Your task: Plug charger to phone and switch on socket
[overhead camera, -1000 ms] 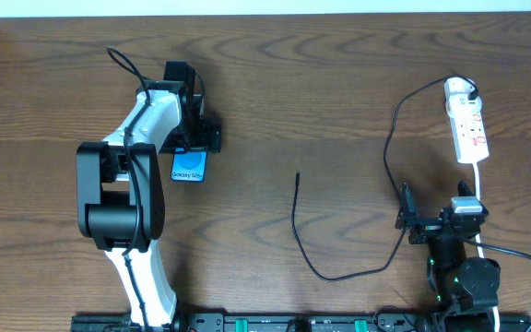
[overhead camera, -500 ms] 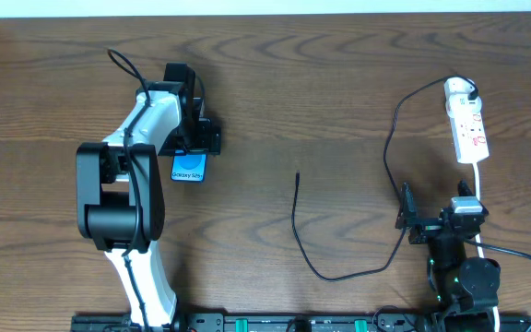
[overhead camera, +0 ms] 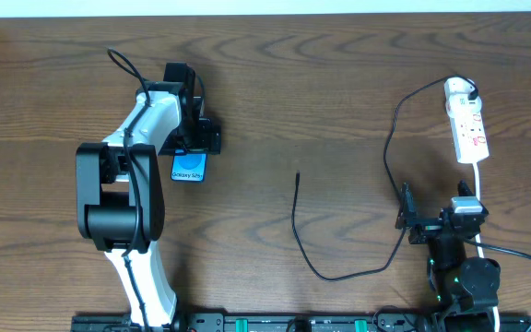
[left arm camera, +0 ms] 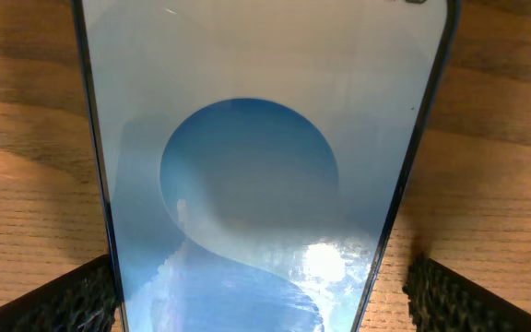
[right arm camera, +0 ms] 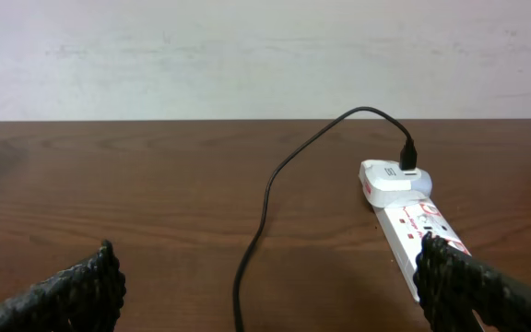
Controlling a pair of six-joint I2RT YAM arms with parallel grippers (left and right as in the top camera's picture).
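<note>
My left pincer hangs low over the phone. Its two fingers are wide apart, one on each side of the glass, holding nothing. The phone lies flat on the counter with its long side running away from me, and the end with the words sticks out toward me. The charger lies to the right of the phone, well apart from it. Its small tip points away from me in the middle of the counter. My right pincer is wide apart too and holds nothing. It faces the socket, which lies just ahead and a bit to the right. The black plug sits at the socket's far end. I think the tip has to travel left to reach the phone, and the left arm looks a little nearer to it.
</note>
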